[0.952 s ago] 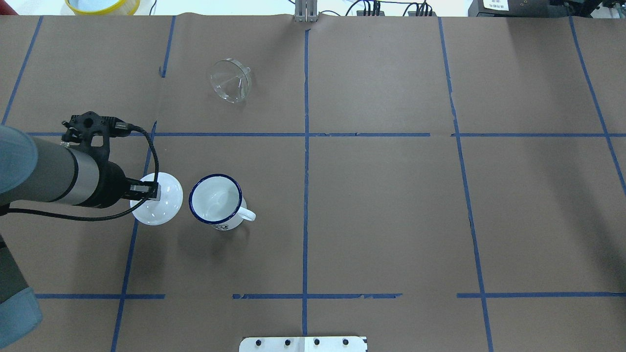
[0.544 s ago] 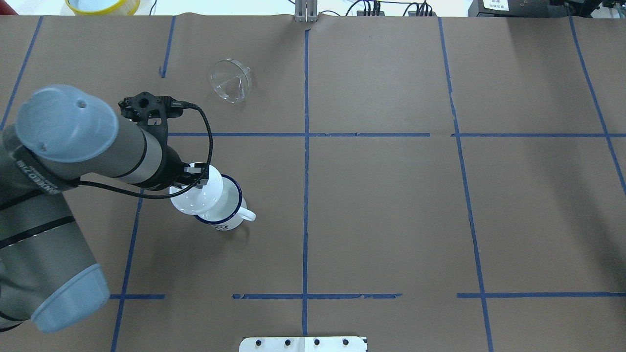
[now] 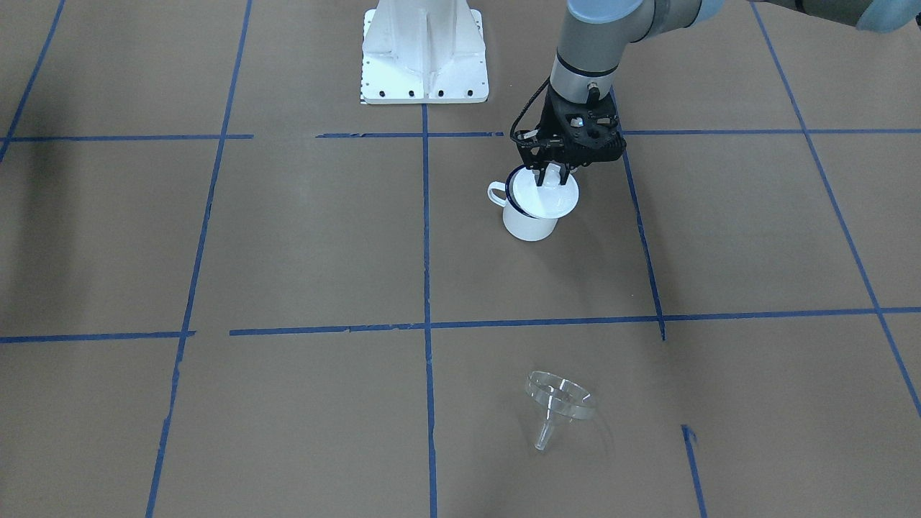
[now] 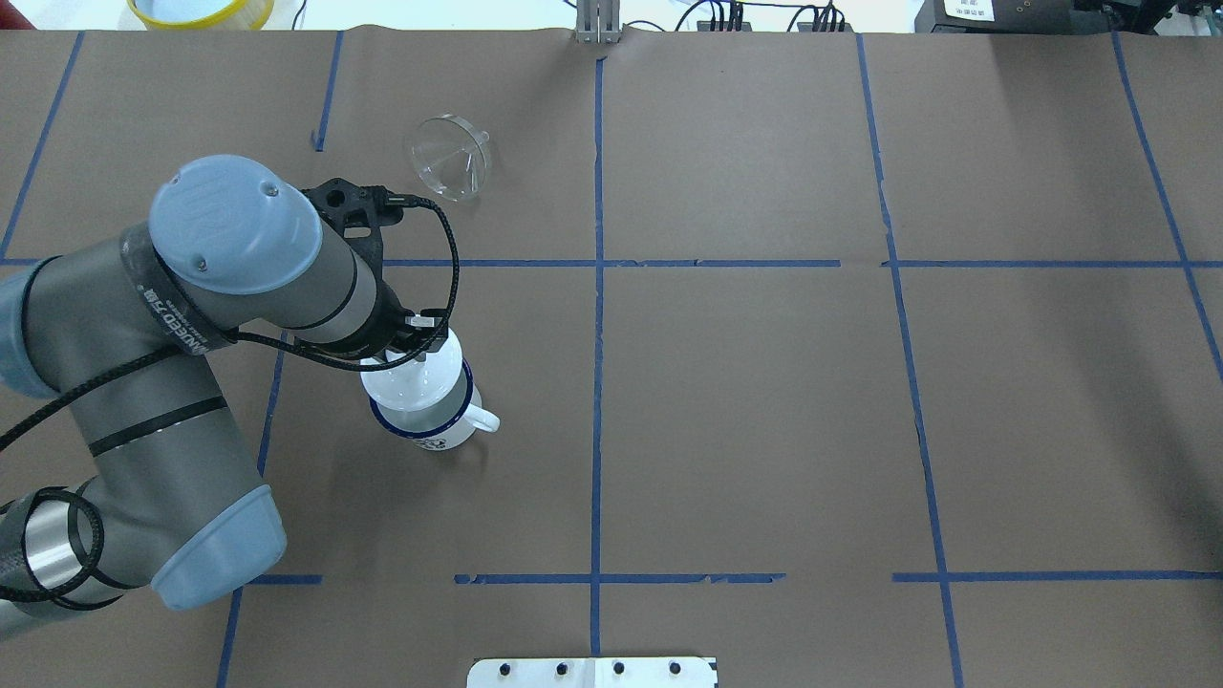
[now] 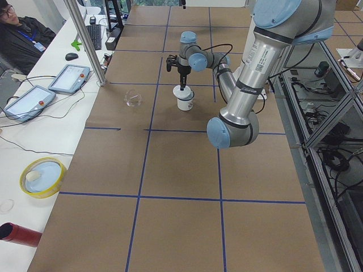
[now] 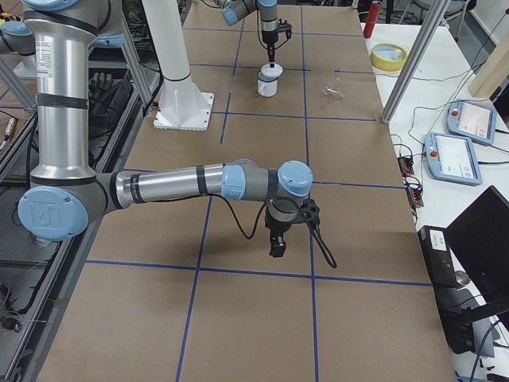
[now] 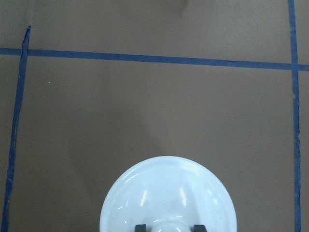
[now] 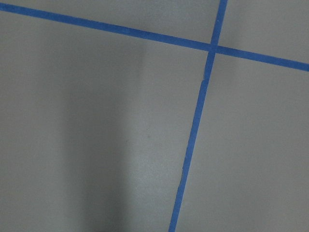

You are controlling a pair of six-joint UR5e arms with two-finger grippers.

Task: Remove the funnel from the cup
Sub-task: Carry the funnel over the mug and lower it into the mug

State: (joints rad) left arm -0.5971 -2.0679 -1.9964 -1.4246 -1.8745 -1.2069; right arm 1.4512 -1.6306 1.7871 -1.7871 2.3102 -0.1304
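In the overhead view the left arm comes in from the left edge; at left of centre the left gripper (image 4: 418, 336) is clamped on the knob of a white domed lid (image 4: 413, 380), and the wrist view shows a dark finger on each side of that knob; the lid sits over the mouth of the cup (image 4: 441, 435), leaving only a crescent of the blue rim and the handle showing below and to its right; whether the lid touches the rim I cannot tell; a little further right and well up the frame, beyond the blue tape line, the funnel (image 4: 451, 158) lies tipped on its side on the table (image 4: 764, 430), well apart from the cup; so the removal itself looks done, and the step in hand seems to be capping the cup; the next move, as I judge it, calls for centring the lid on the rim, lowering it level, then opening the fingers and lifting straight up so the cup is not dragged; the right gripper (image 6: 277, 243) shows only in the side view, well above the bare table, and I cannot tell whether it is wide or narrow.
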